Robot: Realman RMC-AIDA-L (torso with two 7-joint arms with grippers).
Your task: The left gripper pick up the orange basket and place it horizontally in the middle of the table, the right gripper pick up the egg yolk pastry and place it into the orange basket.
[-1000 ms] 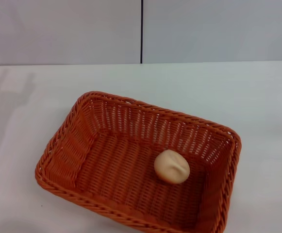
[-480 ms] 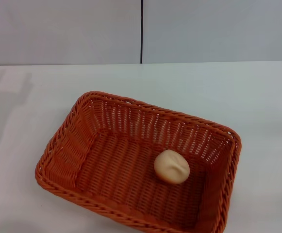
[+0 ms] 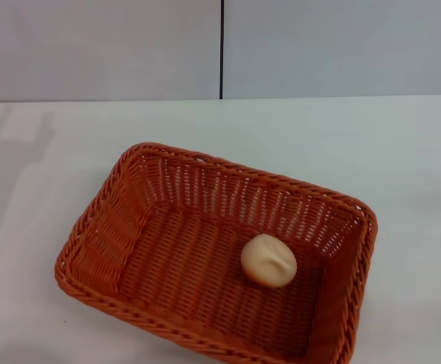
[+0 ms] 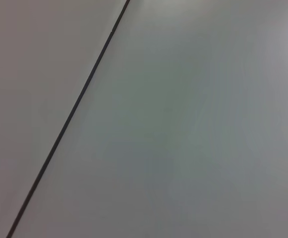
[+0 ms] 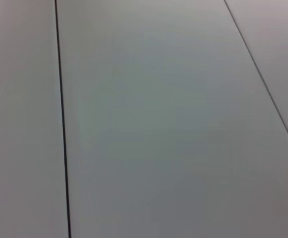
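The orange basket (image 3: 205,250) rests on the white table (image 3: 387,152) in the head view, near the front middle, its long side running roughly left to right and slightly skewed. Inside it, toward its right half, lies the egg yolk pastry (image 3: 269,260), a pale golden ball with a faint crease. Neither gripper shows in any view. Only a faint shadow falls on the table at the far left. Both wrist views show nothing but a plain grey panelled wall.
A grey wall (image 3: 99,45) with a dark vertical seam (image 3: 222,49) stands behind the table. White tabletop stretches to the back, left and right of the basket. The wrist views show grey panels with dark seam lines (image 4: 69,116) (image 5: 61,119).
The faint shadow on the table's far left shifts slightly between frames. The basket and pastry stay where they were.
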